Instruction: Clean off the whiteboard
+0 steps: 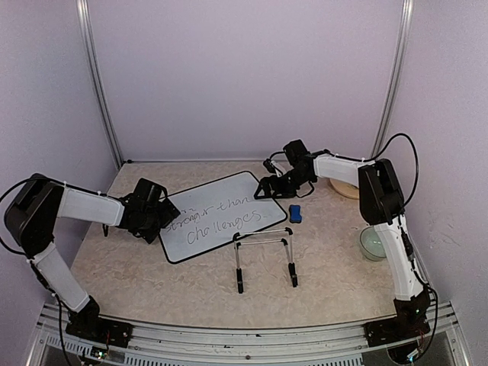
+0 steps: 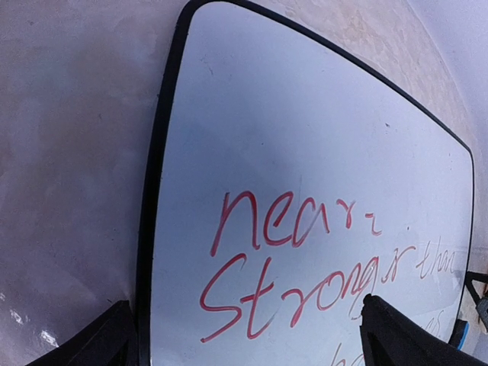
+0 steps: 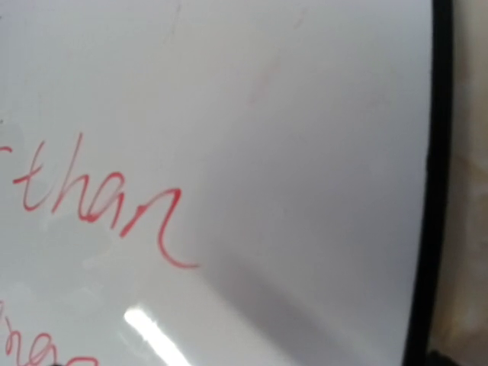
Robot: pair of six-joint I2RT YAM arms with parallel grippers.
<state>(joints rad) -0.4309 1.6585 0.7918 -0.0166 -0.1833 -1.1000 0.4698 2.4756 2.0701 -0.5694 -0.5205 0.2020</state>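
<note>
Left gripper (image 2: 248, 339): jaws spread wide, pinching nothing. One fingertip over the bare surface (image 1: 328, 267), the other over the whiteboard (image 1: 221, 217), straddling its left frame edge. Hovering or touching: cannot tell from the wrist view.

Right gripper (image 1: 271, 187): sits at the board's far-right corner, camera angled down at the glossy white and the black frame. Only a dark sliver at the lower right corner of the wrist view, and small in the top view; the jaws are spread wide. Nothing seen in them.

Whiteboard: lies flat mid-surface, turned at an angle, one corner near-left and the opposite one far-right. Carries red handwriting (image 2: 305, 259) across most of it: "stronger", "than", a line below reading roughly "challenges", a shorter word above. Upper left part in the left wrist view and the far-right part beyond "than" in the right wrist view blank, faint smudging there.

Blue eraser (image 1: 296, 213): rests on the surface just beside the board's right edge, near the right gripper, in neither hand.

Wire stand (image 1: 264, 255): stands near side of the board, apart from it.

Progress, judged: barely begun or not begun. Text intact, eraser not picked up. Left to do: grab the eraser, likely with the right arm, then wipe all lines, with the left arm probably steadying the board.
</note>
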